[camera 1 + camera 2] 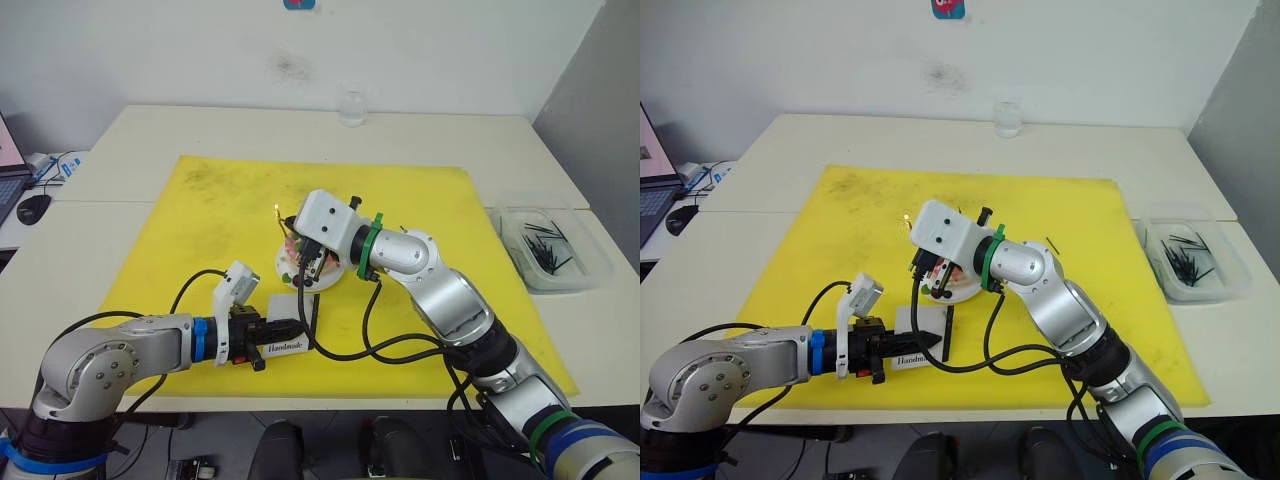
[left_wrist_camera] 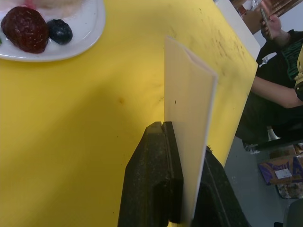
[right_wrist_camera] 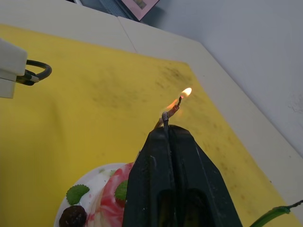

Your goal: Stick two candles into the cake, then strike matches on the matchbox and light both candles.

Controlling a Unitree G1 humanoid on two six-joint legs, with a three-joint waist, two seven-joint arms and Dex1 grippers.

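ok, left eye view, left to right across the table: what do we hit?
Mouse → left gripper clamping the matchbox → right gripper over the cake, holding a lit match → clear tray of matches.

Both arms are being shown clad in rounded silver-grey shells, with a blue band ringing the left forearm (image 1: pixel 204 340) and a green ring encircling the right wrist (image 1: pixel 368 245). White camera housings are being carried above each wrist, and looping black cables are being trailed from them. Black fingers are being seen on the left gripper (image 1: pixel 285 327) and the right gripper (image 3: pixel 166 124).
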